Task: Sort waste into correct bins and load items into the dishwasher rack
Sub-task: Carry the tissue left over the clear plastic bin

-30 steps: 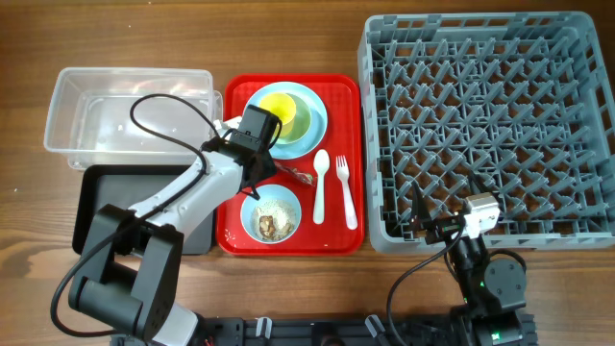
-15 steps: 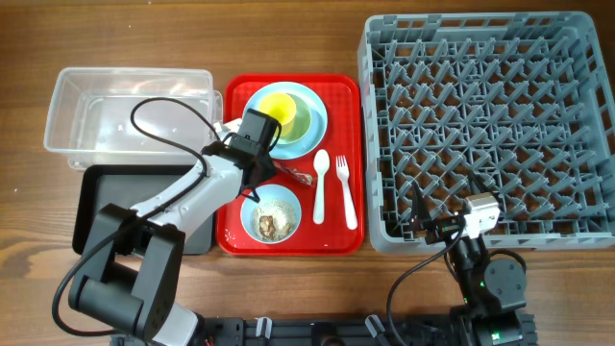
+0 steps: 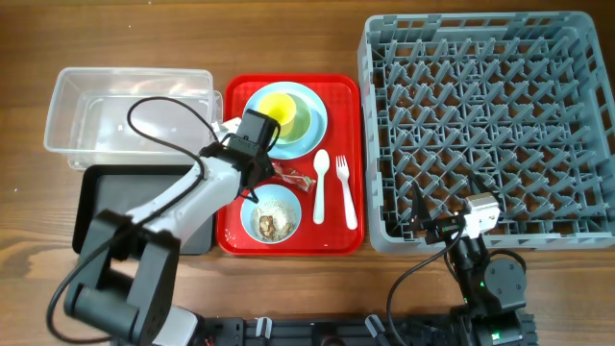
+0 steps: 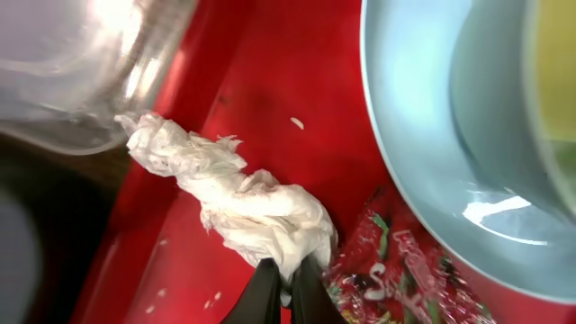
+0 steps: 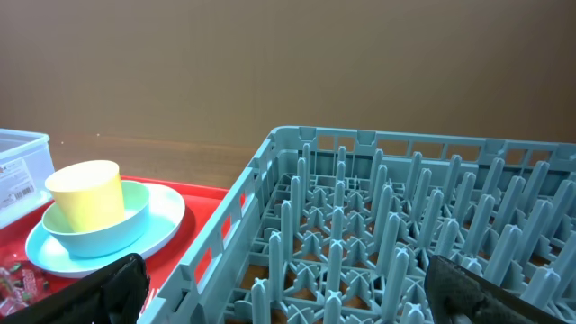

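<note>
First, from above. Down low on the red tray (image 3: 338, 96), the left gripper (image 3: 258, 159), right next to the light blue plate (image 3: 309, 139); jaws tucked under the wrist, so hard to see from up here. On that plate, a pale green bowl (image 3: 306, 113) with a yellow cup (image 3: 279, 108) inside. Near the front of the tray, a small bowl (image 3: 296, 204) with brown food scraps (image 3: 269, 224) in it. Beside it, a white spoon (image 3: 321, 183) and fork (image 3: 344, 187), side by side. Left of the red tray, a clear tub (image 3: 58, 115) and a black tray (image 3: 91, 207). Off to the right, the big grey rack (image 3: 490, 125), with the right gripper (image 3: 442, 228) at its near edge, well apart from the red tray.

Next, from the left wrist. Jaws pinched all the way shut on the bottom end of a crumpled white tissue (image 4: 261, 211). Tissue stretched out over the red tray floor toward the clear tub. Red snack wrapper (image 4: 396, 270) just beside the fingers (image 4: 263, 292) and next to the plate's rim.

Last, from the right wrist. Jaws wide open, holding nothing and touching nothing. Rack straight ahead; plate, green bowl and cup off to the left.
</note>
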Robot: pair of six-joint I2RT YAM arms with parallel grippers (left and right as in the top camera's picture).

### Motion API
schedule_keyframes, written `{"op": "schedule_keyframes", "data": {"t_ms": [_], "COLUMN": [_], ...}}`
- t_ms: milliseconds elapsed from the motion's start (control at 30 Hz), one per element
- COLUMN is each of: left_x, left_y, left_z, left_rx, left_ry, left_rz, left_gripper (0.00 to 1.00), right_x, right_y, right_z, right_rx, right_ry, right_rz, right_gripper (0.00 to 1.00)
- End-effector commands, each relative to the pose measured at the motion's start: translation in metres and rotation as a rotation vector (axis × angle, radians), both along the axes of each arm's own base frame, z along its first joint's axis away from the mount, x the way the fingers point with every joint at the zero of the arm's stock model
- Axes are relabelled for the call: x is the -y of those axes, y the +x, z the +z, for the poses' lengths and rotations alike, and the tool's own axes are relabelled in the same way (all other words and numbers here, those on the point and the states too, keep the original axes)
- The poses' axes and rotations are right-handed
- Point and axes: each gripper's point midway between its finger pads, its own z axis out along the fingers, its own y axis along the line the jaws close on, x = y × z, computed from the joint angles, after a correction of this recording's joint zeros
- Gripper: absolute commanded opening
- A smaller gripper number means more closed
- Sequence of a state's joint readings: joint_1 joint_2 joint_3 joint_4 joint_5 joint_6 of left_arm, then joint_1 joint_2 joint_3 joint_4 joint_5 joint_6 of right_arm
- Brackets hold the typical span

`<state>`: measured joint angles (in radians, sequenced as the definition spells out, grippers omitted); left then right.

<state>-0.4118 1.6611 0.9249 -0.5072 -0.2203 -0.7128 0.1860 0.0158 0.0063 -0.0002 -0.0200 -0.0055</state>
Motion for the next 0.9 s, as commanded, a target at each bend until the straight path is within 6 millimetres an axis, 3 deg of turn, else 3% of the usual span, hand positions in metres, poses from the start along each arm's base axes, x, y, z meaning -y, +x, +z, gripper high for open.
{"op": "schedule_keyframes", "data": {"t_ms": [0, 233, 400, 667, 867], "left_x": [-0.006, -0.014, -0.061, -0.136, -0.165], "left_y": [0.006, 0.000, 0.006, 0.023, 0.039], "left_z": [0.049, 0.122, 0.154, 0.152, 0.135], "left_rx": [0.133, 0.321, 0.431, 0.467, 0.457], "left_ry": [-0.017, -0.090, -0.062, -0.008, 0.016], "left_rz": [0.019, 0.037, 0.169, 0.371, 0.442], "left_gripper": [0.04, 0.04, 0.04, 0.04, 0.04], "right_x": [0.000, 0.000, 0.000, 0.000, 0.000], "right_y": [0.000, 0.000, 0.000, 0.000, 0.000], "right_z": [0.001, 0.001, 0.001, 0.001, 0.001], "right_rx": [0.006, 0.006, 0.006, 0.006, 0.006], "right_ry": [-0.005, -0.005, -0.004, -0.005, -0.005], "right_rz": [0.000, 0.000, 0.000, 0.000, 0.000], "right_gripper": [1.00, 1.00, 1.00, 1.00, 1.00]}}
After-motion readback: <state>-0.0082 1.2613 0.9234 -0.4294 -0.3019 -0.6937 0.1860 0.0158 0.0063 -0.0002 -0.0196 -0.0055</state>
